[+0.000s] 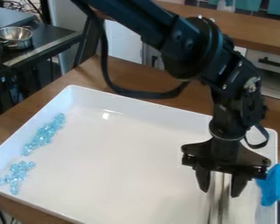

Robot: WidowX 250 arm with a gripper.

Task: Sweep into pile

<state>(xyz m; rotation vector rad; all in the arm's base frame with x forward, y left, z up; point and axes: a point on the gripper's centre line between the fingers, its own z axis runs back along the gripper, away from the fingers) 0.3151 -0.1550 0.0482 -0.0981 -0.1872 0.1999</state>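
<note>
From here I see the black arm (192, 46) coming in over the top of the white tray (122, 153), its end effector (221, 181) hanging down over the tray's right side. The end effector is clamped on a shiny metal tool (219, 203), one finger to each side of it, and the tool runs down from between them toward the lower edge of my view. I can't make out its lower end.

The pale blue beads lie well apart from the tool, over at the tray's left side, in two loose clusters. The upper cluster (44, 134) makes a slanting band along the left wall; the lower cluster (15, 175) is more ragged and sits near the tray's near left corner, with a small gap between the two.

The tray rests on a wooden counter (84, 78). At its right edge, just beside the end effector, there's a bright blue object (275, 184). Beyond the counter, at upper left, a metal bowl with handles (15, 36) stands on a dark table (47, 37).
</note>
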